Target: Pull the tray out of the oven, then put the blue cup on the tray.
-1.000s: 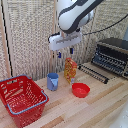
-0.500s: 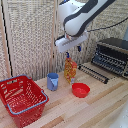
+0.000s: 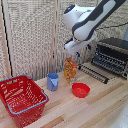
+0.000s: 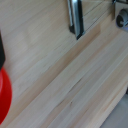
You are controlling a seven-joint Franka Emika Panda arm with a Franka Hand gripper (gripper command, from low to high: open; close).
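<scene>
the gripper (image 3: pixel 75 51) is held above the table (image 3: pixel 100 107), between the blue cup (image 3: pixel 52 81) and the oven (image 3: pixel 111 56); its fingers are apart. the tray (image 3: pixel 111 62) is seen at the oven's open front. the bottle (image 3: pixel 70 70) and red bowl (image 3: pixel 80 90) could be knocked if the descent is misjudged.

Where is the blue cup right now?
In the exterior view the blue cup stands upright on the wooden table, between the red basket to the exterior view's left and the red bowl to its right, beside a yellow bottle.
</scene>
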